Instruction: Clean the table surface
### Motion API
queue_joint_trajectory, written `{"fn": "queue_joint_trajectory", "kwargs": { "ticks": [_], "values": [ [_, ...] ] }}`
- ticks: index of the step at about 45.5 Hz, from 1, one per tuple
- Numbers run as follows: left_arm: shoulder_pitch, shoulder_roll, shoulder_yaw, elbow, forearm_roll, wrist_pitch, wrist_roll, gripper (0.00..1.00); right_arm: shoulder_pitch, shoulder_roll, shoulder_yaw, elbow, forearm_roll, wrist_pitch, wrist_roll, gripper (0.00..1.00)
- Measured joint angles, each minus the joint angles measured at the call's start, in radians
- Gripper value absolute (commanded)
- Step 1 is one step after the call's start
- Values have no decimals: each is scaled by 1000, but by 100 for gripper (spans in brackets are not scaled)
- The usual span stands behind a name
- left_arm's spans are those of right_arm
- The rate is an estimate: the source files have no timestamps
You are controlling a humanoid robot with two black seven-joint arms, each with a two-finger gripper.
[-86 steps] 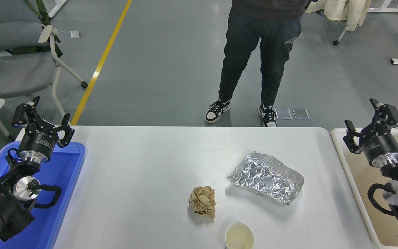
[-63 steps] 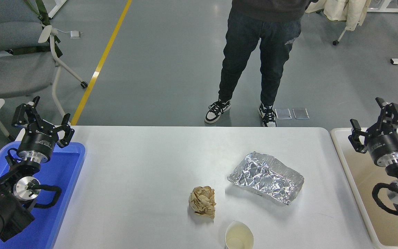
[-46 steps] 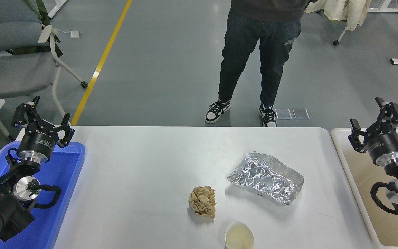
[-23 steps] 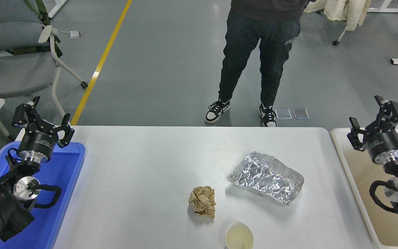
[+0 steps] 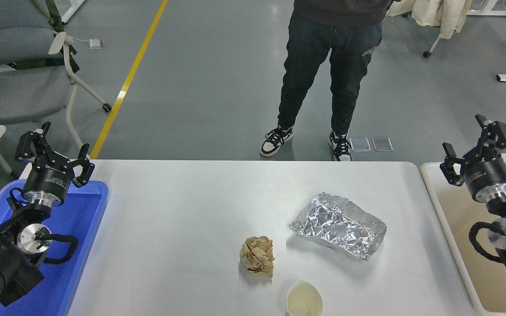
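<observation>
The white table surface (image 5: pixel 182 210) carries three things: a crumpled foil tray (image 5: pixel 337 225) right of centre, a ball of crumpled brown paper (image 5: pixel 258 256) in front of it, and a paper cup (image 5: pixel 303 299) at the near edge. My right gripper (image 5: pixel 476 142) hangs open and empty over the beige bin (image 5: pixel 455 210) at the right, well clear of the foil tray. At the left, my left gripper (image 5: pixel 53 151) is parked open and empty above the far end of the blue tray (image 5: pixel 84 228).
A person in dark trousers (image 5: pixel 323 74) stands on the floor just beyond the table's far edge. A grey wheeled chair (image 5: pixel 20 79) is at the far left, and a yellow floor line (image 5: pixel 132 72) runs past it.
My right gripper has drifted slightly right and up over the beige bin, staying open. The left arm and the things on the table have not moved.
</observation>
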Motion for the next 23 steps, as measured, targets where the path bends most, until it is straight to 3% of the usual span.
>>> {"fn": "queue_joint_trajectory", "kwargs": {
  "ticks": [11,23],
  "values": [
    [0,0,0,0,0,0,0,100,-2,-106,-52,140,24,4,-135,99],
    [0,0,0,0,0,0,0,100,-5,-234,-147,332,22,-2,-190,99]
  ]
}}
